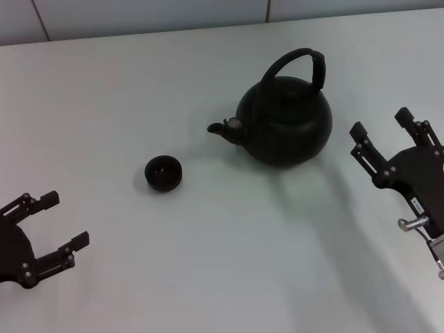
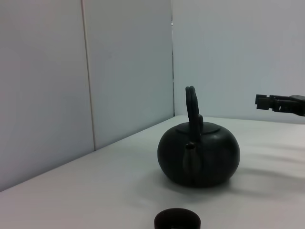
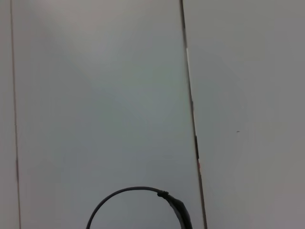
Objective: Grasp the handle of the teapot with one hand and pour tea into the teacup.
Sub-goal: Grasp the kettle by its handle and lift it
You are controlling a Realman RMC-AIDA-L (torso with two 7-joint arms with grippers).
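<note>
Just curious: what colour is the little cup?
Black, like the teapot; the cup shows best from the head view.

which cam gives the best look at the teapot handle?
Head view: the handle shows as a full arch over the teapot, clear of the open right gripper. Left wrist sees it edge-on, a narrow upright band. Right wrist catches only the top of the arch.

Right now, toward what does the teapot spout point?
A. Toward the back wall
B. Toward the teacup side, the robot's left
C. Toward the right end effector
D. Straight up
B: in the head view the spout sticks out of the teapot toward the robot's left, the teacup side.
</note>
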